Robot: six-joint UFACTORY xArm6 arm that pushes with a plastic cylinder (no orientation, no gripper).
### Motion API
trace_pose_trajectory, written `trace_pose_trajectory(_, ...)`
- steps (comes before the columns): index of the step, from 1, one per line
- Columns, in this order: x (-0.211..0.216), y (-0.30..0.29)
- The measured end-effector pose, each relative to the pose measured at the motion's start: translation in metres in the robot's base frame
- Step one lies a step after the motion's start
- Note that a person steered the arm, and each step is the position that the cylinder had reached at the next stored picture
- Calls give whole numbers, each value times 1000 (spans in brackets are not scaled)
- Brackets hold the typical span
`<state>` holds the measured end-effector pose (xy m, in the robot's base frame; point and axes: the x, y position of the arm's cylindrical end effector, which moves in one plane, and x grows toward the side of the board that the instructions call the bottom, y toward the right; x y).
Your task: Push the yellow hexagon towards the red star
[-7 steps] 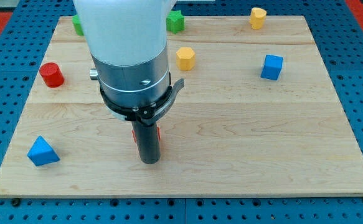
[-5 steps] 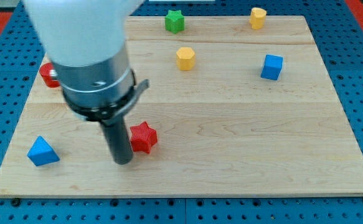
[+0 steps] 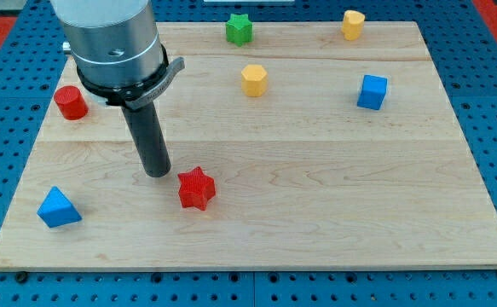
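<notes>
The yellow hexagon [image 3: 254, 79] sits on the bench [image 3: 333, 196] toward the view's top, well apart from the red star [image 3: 197, 188] lower down. My tip [image 3: 157, 173] rests just beside the star's upper left, far from the hexagon. There are no fingers to report, only the rod.

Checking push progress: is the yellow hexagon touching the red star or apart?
Apart. The yellow hexagon sits well toward the view's top from the red star, bare board between.
</notes>
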<state>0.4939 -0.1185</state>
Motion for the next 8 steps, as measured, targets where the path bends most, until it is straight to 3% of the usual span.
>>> trace_pose_trajectory(5,-39,1)
trace_pose_trajectory(7,-113,3)
trace_pose_trajectory(8,-154,34)
